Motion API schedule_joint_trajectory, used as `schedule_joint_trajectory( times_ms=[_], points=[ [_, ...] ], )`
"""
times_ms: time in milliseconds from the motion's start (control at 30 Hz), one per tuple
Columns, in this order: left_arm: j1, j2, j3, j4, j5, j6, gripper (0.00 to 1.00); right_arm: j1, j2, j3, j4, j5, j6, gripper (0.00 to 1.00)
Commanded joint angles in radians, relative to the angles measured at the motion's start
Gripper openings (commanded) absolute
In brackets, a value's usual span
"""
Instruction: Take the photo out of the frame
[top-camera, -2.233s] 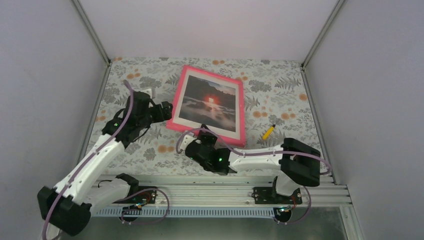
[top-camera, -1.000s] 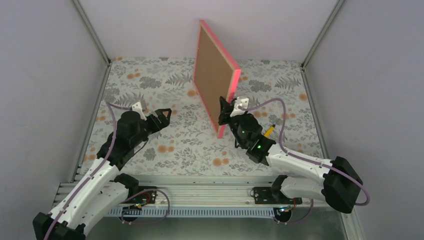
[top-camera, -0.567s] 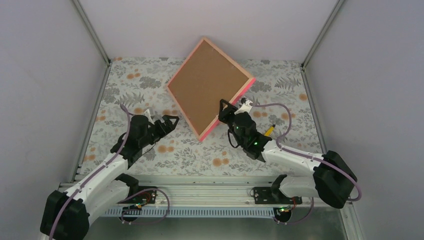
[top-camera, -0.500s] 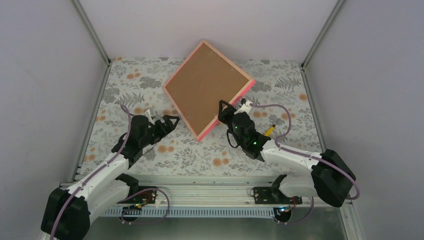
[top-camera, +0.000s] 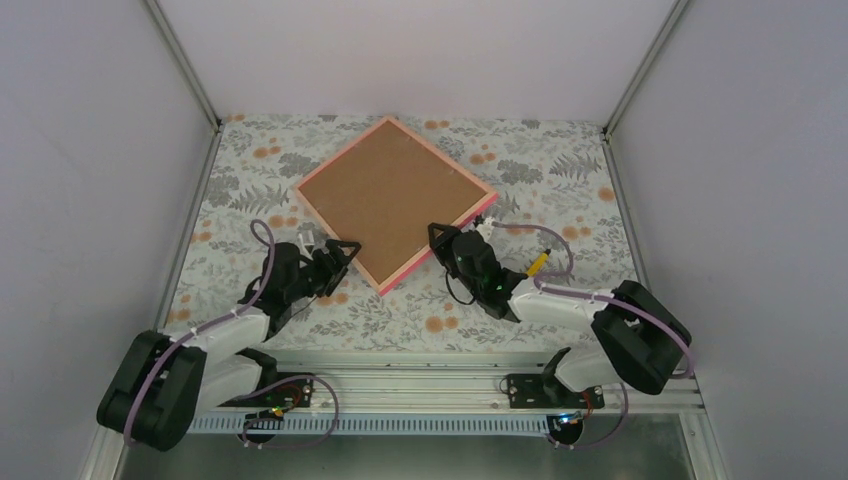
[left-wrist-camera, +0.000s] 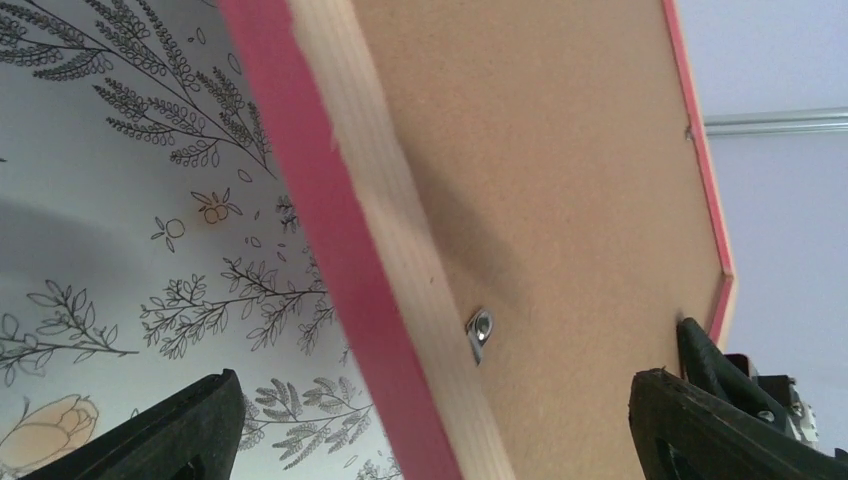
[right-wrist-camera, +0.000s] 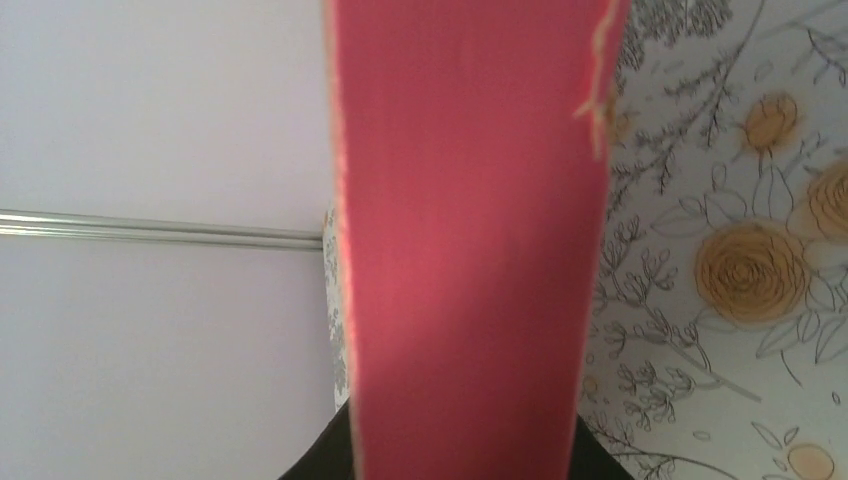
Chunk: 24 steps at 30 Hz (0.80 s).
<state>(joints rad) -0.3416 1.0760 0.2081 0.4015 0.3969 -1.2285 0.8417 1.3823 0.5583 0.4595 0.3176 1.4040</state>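
L gripper (top-camera: 342, 252) is spread wide and holds nothing. It hovers low over the tablecloth (top-camera: 400, 320) left of centre, just beside the frame's near-left edge, prob lined up to work the back. The frame (top-camera: 390, 200) is mid-width above the tabletop toward the far edge, turned diamond-wise w/ one corner pointing at the near edge and pink rim showing round the sides. It's back-up, so the brown backing board (left-wrist-camera: 560, 180) faces the cam and the clips are reachable. One small metal clip (left-wrist-camera: 479, 333) shows in L wrist view by the wooden inner rim, and it looks not yet turned aside. The photo isn't visible anywhere; my guess is it's still inside, face down under the board. The frame is held up off the cloth. R gripper (top-camera: 440, 238) is clenched on the frame's near-right edge, pink rim filling R wrist view between its fingers, prob to steady the frame while L works the clips. A yellow pen (top-camera: 537, 264) lies toward the right edge, apart from the frame, not involved
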Motion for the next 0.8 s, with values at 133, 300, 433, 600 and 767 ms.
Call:
schedule_joint_trajectory(
  times_ms=[133, 300, 433, 600, 767],
  points=[
    [0.01, 0.102, -0.044, 0.274, 0.054, -0.083, 0.86, -0.004, 0.057, -0.042, -0.091, -0.123, 0.003, 0.04],
    [0.011, 0.131, -0.071, 0.35, 0.061, -0.107, 0.73, -0.006, 0.063, -0.048, -0.097, -0.152, 0.019, 0.06],
    [0.01, 0.125, -0.077, 0.36, 0.057, -0.109, 0.62, -0.007, 0.057, -0.052, -0.112, -0.162, 0.022, 0.11],
    [0.01, 0.114, -0.077, 0.359, 0.057, -0.109, 0.46, -0.013, 0.05, -0.052, -0.142, -0.18, 0.015, 0.24],
    [0.011, 0.102, -0.079, 0.356, 0.056, -0.108, 0.35, -0.023, 0.033, -0.062, -0.178, -0.206, 0.015, 0.54]
  ],
)
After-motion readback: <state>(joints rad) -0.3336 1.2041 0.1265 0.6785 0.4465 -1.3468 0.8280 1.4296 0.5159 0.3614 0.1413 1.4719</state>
